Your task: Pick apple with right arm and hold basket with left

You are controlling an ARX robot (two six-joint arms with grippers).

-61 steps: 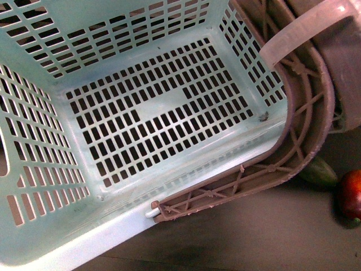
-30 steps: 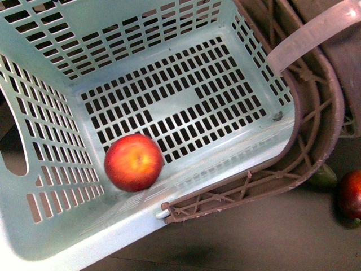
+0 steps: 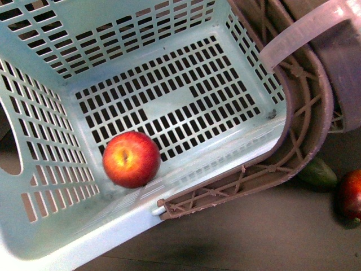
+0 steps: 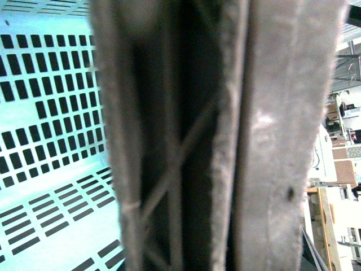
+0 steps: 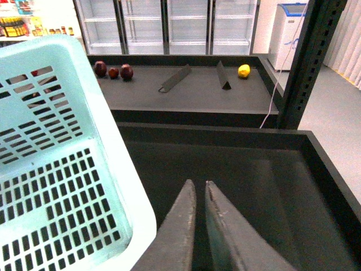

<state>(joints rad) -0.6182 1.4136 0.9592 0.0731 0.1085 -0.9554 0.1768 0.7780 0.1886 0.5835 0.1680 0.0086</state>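
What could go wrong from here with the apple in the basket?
The apple lies loose on the slotted floor of the basket, by its near wall; a tilt could roll it.
The handle fills the left wrist view, so no grip on it can be confirmed; a slip would drop the load.
The right gripper, shut and empty, sits near the basket rim and might clip it.

Glass-door fridges (image 5: 169, 22) stand behind dark display shelves (image 5: 192, 90), grey floor (image 5: 333, 118) alongside

Green fruit (image 3: 318, 172) just beside dark-red apple (image 3: 352, 193)
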